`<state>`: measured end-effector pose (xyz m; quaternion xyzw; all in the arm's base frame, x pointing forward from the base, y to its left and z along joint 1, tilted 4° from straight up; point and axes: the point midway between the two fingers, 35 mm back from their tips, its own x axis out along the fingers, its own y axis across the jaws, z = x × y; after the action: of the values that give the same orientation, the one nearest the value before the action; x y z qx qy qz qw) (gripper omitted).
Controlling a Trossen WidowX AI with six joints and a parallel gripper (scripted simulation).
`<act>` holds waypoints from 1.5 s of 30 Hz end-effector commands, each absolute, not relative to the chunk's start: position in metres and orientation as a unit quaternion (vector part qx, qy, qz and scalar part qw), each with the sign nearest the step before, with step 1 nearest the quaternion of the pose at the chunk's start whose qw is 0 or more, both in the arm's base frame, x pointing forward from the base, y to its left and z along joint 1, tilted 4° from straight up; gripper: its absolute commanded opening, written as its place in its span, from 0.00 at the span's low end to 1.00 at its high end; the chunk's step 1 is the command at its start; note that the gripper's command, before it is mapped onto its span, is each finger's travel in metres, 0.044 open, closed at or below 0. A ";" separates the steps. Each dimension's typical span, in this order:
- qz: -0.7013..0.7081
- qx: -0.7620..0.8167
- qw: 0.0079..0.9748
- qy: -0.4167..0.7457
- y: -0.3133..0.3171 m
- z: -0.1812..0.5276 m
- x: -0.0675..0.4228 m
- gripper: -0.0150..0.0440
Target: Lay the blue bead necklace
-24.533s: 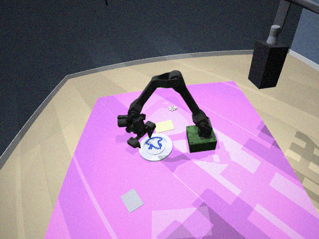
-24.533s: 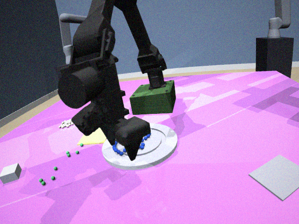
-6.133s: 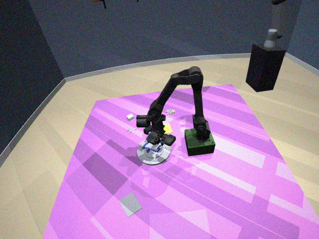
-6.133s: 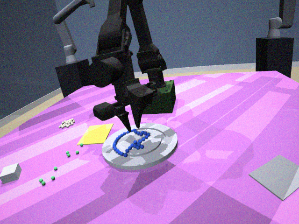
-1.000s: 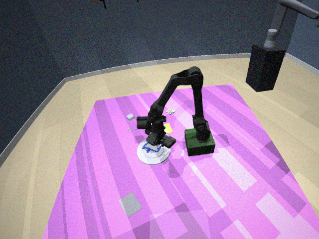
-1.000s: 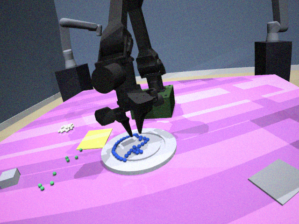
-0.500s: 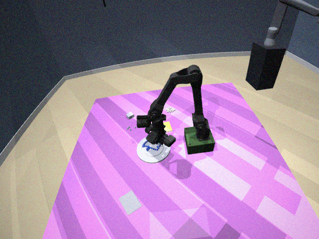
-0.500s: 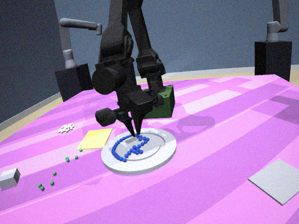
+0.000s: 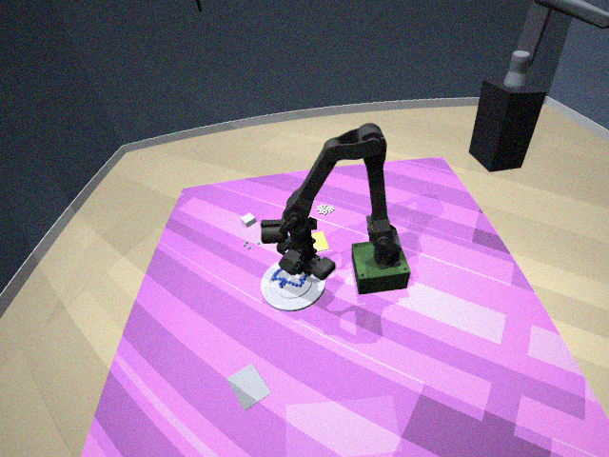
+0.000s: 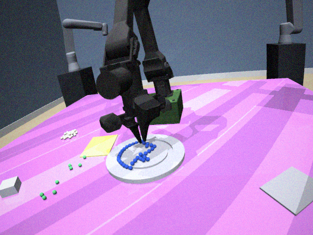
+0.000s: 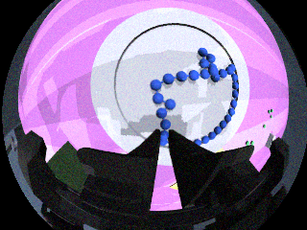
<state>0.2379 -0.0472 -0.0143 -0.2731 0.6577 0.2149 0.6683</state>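
The round white bead board [image 9: 296, 299] [image 10: 167, 160] [image 11: 107, 64] lies on the purple mat, left of the arm's base. The blue bead necklace [image 9: 287, 282] [image 10: 143, 157] [image 11: 182, 77] lies on the board. Part of it follows the groove along one side and the rest is bunched across the middle. My gripper [image 9: 294, 276] [image 10: 141, 140] [image 11: 164, 133] points straight down at the board's rim nearest the arm. Its fingertips are shut on the necklace partway along its loop, low on the board.
The arm's green base block [image 9: 381, 275] [image 10: 171, 111] stands just behind the board. A yellow sheet [image 10: 100, 145], a pile of white beads [image 10: 69, 133], loose green beads [image 10: 55, 182] and a grey cube [image 10: 9, 186] lie to the left. A grey flat tile [image 10: 290, 189] lies at the right.
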 end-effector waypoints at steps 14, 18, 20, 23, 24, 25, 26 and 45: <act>0.214 -0.272 0.667 0.660 -0.047 -0.008 0.237 0.25; 0.214 -0.272 0.667 0.660 -0.047 -0.008 0.236 0.25; 0.214 -0.272 0.667 0.660 -0.046 -0.009 0.232 0.25; 0.214 -0.272 0.666 0.660 -0.044 -0.009 0.225 0.25; 0.214 -0.272 0.666 0.660 -0.044 -0.009 0.224 0.25; 0.214 -0.272 0.666 0.660 -0.044 -0.009 0.224 0.25; 0.214 -0.272 0.666 0.660 -0.044 -0.009 0.224 0.25; 0.214 -0.275 0.669 0.657 -0.044 -0.014 0.227 0.34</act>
<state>0.2264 -0.0443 -0.0145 -0.2747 0.6572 0.2145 0.6683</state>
